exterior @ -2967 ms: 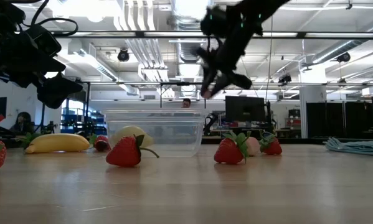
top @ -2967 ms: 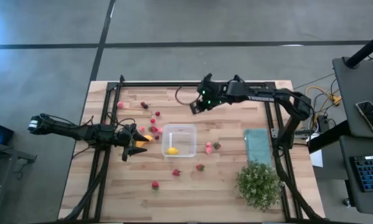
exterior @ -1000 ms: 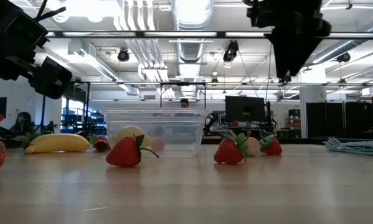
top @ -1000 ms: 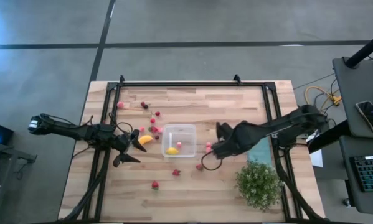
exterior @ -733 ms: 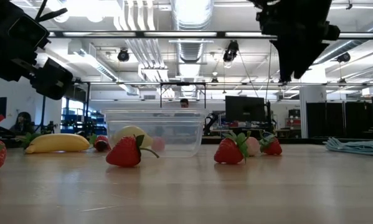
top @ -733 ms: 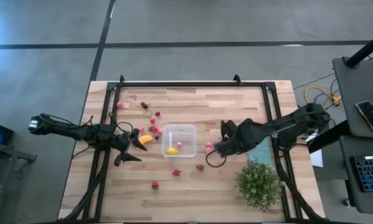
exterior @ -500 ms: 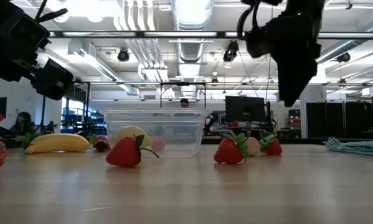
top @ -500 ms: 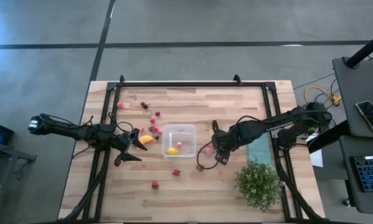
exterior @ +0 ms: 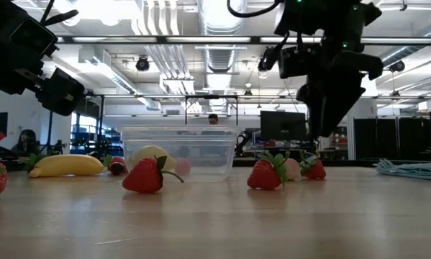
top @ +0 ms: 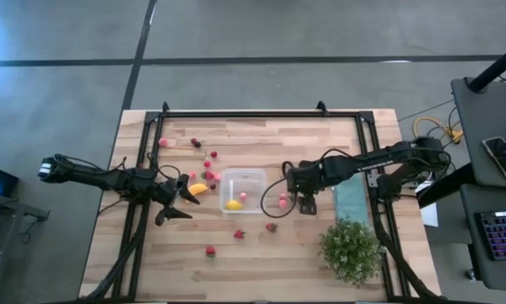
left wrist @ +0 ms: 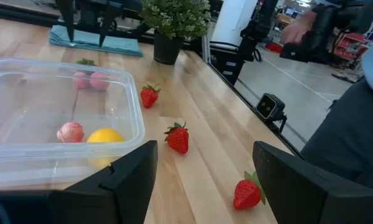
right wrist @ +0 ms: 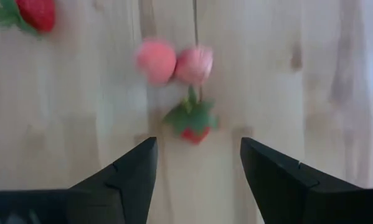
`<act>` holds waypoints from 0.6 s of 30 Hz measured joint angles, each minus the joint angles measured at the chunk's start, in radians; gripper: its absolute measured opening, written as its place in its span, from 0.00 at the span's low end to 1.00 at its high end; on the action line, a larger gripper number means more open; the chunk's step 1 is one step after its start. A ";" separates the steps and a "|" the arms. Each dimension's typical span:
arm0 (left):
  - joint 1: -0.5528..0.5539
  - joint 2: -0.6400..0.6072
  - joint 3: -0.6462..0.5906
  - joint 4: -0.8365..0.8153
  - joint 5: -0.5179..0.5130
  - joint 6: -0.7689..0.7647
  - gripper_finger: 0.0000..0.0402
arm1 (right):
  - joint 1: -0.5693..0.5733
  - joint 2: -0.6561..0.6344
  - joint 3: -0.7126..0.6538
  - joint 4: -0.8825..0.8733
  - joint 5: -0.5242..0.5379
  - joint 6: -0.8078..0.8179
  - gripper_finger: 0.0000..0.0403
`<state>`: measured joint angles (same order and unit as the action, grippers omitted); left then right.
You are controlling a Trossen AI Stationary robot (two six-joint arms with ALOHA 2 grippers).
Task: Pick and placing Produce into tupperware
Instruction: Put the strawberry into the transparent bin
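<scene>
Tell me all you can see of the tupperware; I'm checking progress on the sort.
The tupperware is a clear, lidless plastic box, squarish with rounded corners, sitting upright and flat on the wooden table near its middle. Inside lie a yellow lemon and a pink berry. No gripper touches it.

Glossy clear plastic tupperware (left wrist: 61, 118) sits on a smooth pale wooden table (left wrist: 192, 93), beside matt teal cloth (left wrist: 93, 42).

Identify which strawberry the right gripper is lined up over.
The strawberry with its leafy cap pointing at the two pink pieces, right of the tupperware. It sits between the open fingers of the right gripper; the others lie farther off.
</scene>
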<state>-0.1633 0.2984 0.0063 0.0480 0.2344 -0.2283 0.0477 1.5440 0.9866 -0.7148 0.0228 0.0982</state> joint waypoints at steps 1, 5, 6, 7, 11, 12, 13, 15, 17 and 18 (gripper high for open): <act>0.000 0.000 0.000 0.001 0.000 0.000 0.62 | -0.008 0.002 -0.004 0.022 -0.005 -0.020 0.55; 0.000 0.000 0.000 0.001 0.000 0.000 0.62 | -0.036 0.024 -0.027 0.064 -0.067 -0.080 0.55; 0.000 0.000 0.000 0.001 0.000 0.000 0.62 | -0.039 0.030 -0.035 0.071 -0.087 -0.091 0.55; 0.000 0.000 0.000 0.001 0.000 0.000 0.62 | -0.039 0.038 -0.043 0.074 -0.102 -0.102 0.55; 0.000 0.000 0.000 0.002 0.000 0.000 0.62 | -0.037 0.062 -0.055 0.084 -0.108 -0.114 0.55; 0.000 0.000 0.000 0.002 0.000 0.000 0.62 | -0.037 0.065 -0.055 0.093 -0.102 -0.110 0.55; 0.000 0.000 0.000 0.002 0.000 0.000 0.62 | -0.037 0.072 -0.056 0.105 -0.087 -0.103 0.55; 0.000 0.000 0.000 0.002 0.000 0.000 0.62 | -0.037 0.081 -0.056 0.129 -0.055 -0.089 0.55; 0.000 0.000 0.000 0.003 0.000 0.000 0.62 | -0.037 0.093 -0.056 0.152 -0.038 -0.087 0.55; 0.000 0.000 0.000 0.003 0.000 0.000 0.62 | -0.037 0.097 -0.056 0.154 -0.037 -0.087 0.55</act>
<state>-0.1635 0.2985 0.0063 0.0505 0.2344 -0.2283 0.0105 1.6407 0.9310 -0.5612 -0.0144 0.0110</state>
